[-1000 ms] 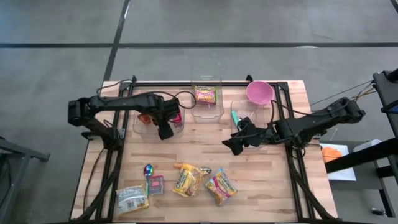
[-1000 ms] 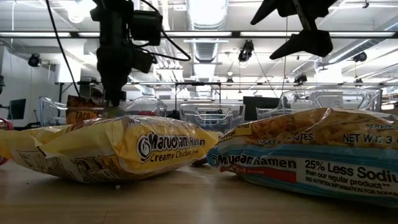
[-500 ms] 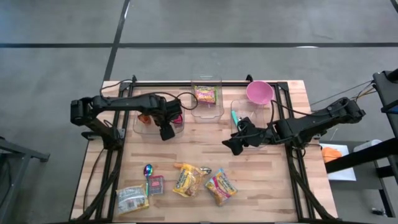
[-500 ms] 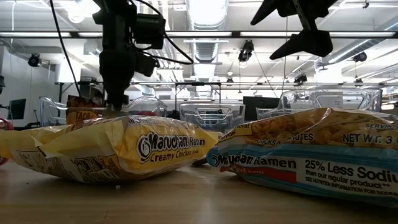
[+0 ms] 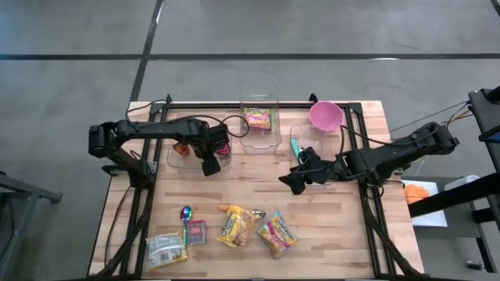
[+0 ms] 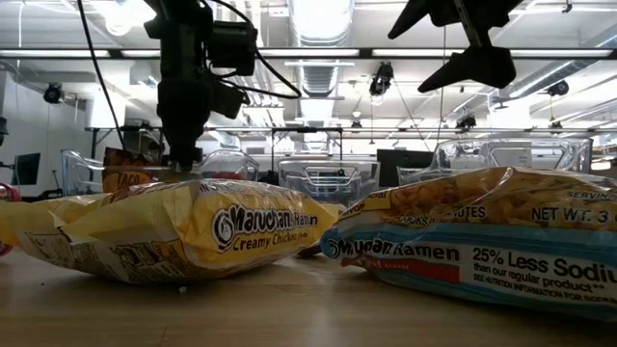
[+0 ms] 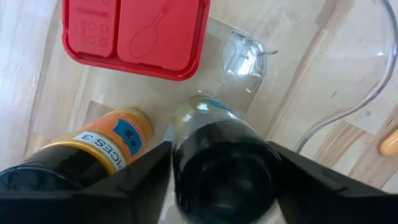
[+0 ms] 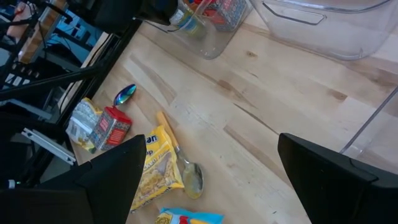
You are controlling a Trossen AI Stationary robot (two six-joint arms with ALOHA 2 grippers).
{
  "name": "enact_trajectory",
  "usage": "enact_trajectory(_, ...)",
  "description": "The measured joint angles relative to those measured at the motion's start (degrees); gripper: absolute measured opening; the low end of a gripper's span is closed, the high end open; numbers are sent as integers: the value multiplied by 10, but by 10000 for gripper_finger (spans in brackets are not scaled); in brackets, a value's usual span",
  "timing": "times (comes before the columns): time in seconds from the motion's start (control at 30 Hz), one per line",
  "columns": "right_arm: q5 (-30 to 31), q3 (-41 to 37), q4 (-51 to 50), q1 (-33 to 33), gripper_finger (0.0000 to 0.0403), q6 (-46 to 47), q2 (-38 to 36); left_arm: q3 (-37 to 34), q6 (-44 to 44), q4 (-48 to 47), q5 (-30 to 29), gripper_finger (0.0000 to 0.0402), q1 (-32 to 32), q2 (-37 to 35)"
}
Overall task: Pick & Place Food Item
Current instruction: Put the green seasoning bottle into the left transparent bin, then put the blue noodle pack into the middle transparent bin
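Clear plastic bin [image 5: 198,154] at the table's far-left side, and the left gripper [image 5: 209,165] hangs right over its near edge with a dark jar [image 7: 222,165] sitting between its fingers. Those fingers have just eased apart, spread wider than a second ago, so this looks like the release: the jar going down beside the orange-labeled spice bottle [image 7: 81,157] and the red lid [image 7: 135,32]. Right gripper [image 5: 291,183] waits mid-table, jaws wide, empty. Ramen packets [image 5: 237,226] lie along the near edge of the table [image 5: 328,226], untouched, likely next
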Motion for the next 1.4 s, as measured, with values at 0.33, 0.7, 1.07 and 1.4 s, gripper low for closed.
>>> enact_trajectory(0.33,0,0,1,12,359,2,0,1,-19,-2,0,352,0,0)
enact_trajectory(0.7,-15,0,2,15,359,6,0,67,-32,-50,-16,355,0,-4)
enact_trajectory(1.07,-31,0,-19,47,359,77,2,148,-35,-84,-36,355,-4,-30)
enact_trajectory(1.4,-33,15,-31,94,359,140,54,110,-100,103,44,355,-51,-133)
